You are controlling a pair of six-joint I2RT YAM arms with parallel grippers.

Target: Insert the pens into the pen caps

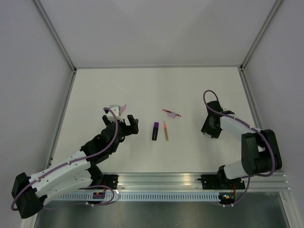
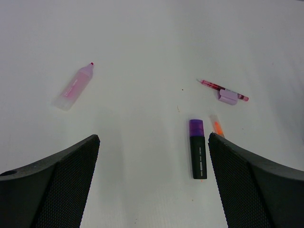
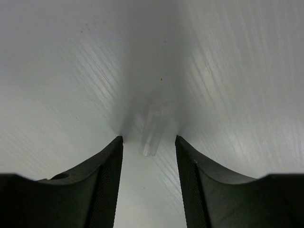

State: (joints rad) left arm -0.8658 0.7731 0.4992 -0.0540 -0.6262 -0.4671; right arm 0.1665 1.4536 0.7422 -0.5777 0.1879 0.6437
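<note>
Only the right wrist view shows a clear cap (image 3: 153, 126) between the parted jaws of the right end effector (image 3: 148, 140). The left end effector (image 2: 153, 137) gapes wide.

A white table (image 1: 156, 90) sat between 3 pale grey walls (image 1: 156, 28), aluminium posts (image 1: 54, 33) at its back corners, evenly lit.

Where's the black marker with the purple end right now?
In the top view the black marker lies centrally, just left of the orange pen and right of the open left gripper.
</note>
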